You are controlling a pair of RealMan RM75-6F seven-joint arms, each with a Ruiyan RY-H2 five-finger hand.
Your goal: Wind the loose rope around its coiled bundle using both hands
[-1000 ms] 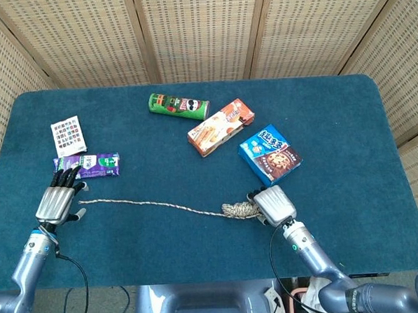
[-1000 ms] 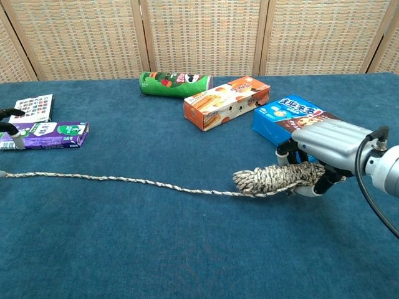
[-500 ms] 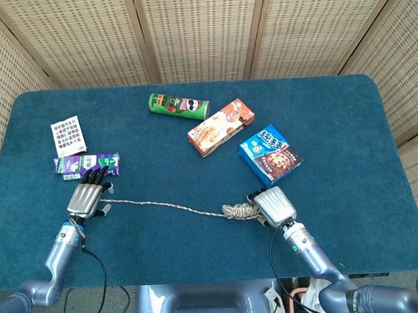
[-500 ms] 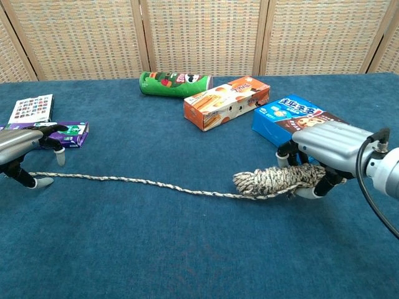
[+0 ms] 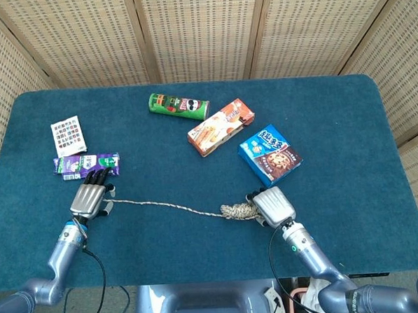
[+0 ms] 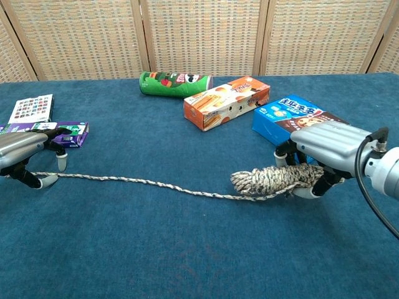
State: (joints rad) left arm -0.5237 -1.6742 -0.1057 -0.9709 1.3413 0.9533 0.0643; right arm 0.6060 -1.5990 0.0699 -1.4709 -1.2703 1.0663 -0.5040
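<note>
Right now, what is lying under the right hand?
Under the right hand lies the coiled bundle of rope; its left part sticks out. The part beneath the palm is covered, so how the fingers close on it cannot be seen.

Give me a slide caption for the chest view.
Right hand holds the coiled bundle; left hand reaches the loose rope end.

Head cam sits high, looking steeply down over the whole dark teal felt-covered table (image 5: 333, 122) with the woven wicker screen panels (image 5: 202, 30) behind. Chest cam is low and close, facing forward across the tabletop. Both share the table's middle and far edge.
</note>
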